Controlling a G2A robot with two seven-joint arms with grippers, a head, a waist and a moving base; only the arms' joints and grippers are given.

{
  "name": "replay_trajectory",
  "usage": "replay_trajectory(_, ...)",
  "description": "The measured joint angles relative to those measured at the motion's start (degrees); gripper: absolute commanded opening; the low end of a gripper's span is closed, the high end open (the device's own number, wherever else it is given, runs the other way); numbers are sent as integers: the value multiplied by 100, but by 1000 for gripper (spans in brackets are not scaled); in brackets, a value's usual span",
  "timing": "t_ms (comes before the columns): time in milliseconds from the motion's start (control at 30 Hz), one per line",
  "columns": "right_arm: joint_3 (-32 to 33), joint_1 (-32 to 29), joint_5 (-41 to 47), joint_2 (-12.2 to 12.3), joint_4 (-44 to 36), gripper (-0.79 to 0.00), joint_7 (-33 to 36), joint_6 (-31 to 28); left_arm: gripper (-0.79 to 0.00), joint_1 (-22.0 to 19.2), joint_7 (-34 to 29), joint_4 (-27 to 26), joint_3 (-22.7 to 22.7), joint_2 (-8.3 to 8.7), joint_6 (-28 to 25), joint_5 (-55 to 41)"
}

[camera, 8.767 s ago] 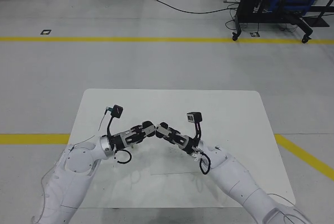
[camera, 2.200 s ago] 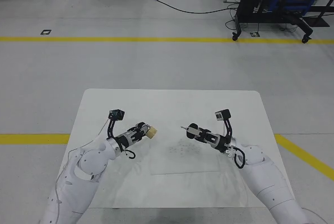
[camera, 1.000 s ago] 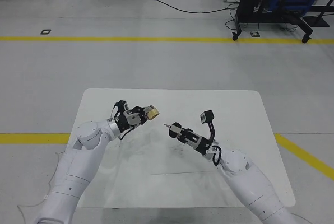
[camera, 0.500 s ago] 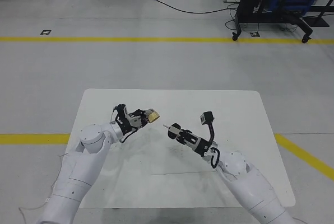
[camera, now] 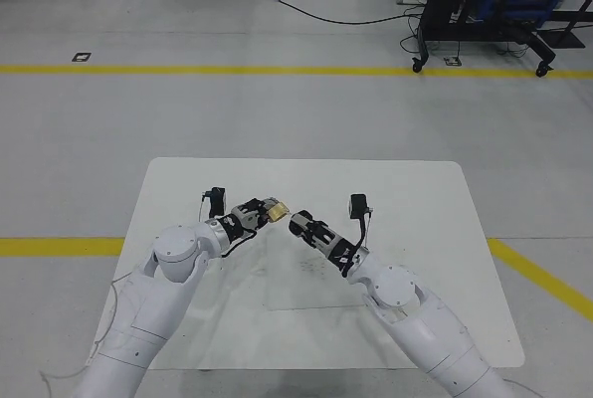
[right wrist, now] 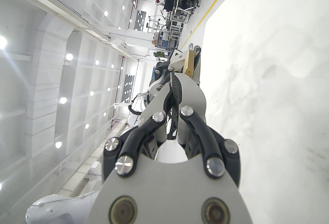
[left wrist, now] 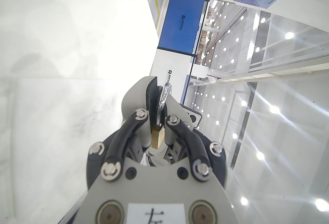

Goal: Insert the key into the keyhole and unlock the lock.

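White shells are covering the left arm and right arm, black cables looping at the wrists; silver screws are studding the grey-and-black left gripper.

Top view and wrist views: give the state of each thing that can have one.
brass padlock: clamped in left pincer, off the table.
key: clamped in right pincer, tip at the brass padlock; insertion unclear.
left pincer: shut on brass padlock.
right pincer: shut on key.
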Motion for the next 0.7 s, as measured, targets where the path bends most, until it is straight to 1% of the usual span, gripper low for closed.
replay_trajectory(100,0,0,0,0,0,-785,0,0,-785,7,30,-15,-6,1,-22,26)
replay_trajectory(200,2,-16,3,-2,-5,-785,-26,14,-785,74,257,-98,-90,-6,-77,-26)
replay_trajectory(333,-25,-120,10,-37,-66,-785,-314,252,-785,126,300,-161,-153,-4,-34,-164)
replay_trajectory(467,-110,-138,-6,-82,-82,-785,-458,416,-785,156,334,-229,-87,-6,-21,-3)
replay_trajectory(700,-175,-136,-106,-154,-91,-785,-781,512,-785,179,415,-303,17,-19,-45,207)
